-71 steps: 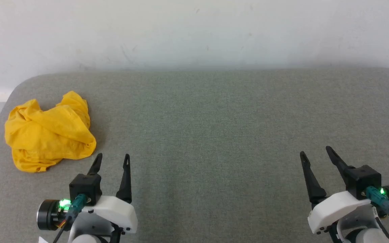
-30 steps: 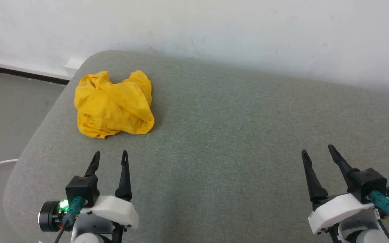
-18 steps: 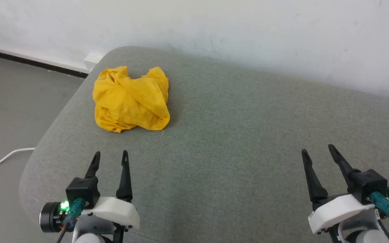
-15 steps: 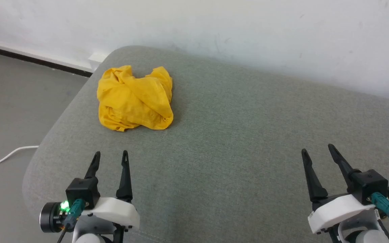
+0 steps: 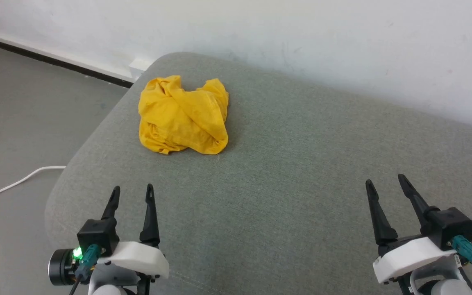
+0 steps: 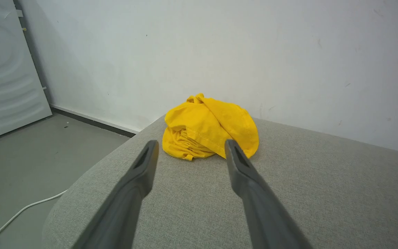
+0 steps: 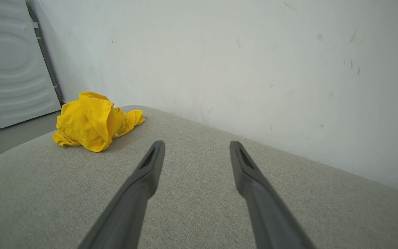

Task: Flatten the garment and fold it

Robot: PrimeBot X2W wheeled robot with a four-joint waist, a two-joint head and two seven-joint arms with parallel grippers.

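Nearest, the left gripper (image 5: pixel 132 188) and right gripper (image 5: pixel 384 180) are held above the grey cushion (image 5: pixel 285 172), fingers of both spread apart, nothing gripped. Farther off, the garment (image 5: pixel 182 116) is seen crumpled by the cushion's far left corner. If nudged outward, it could be tipped onto the floor (image 5: pixel 23 102); several layers might be pinched together.

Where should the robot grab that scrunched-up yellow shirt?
Probably the stitched hem sticking out low on the near side of the yellow shirt. The left gripper, open and facing it, could come straight forward; that loose edge gives something thin to pinch.
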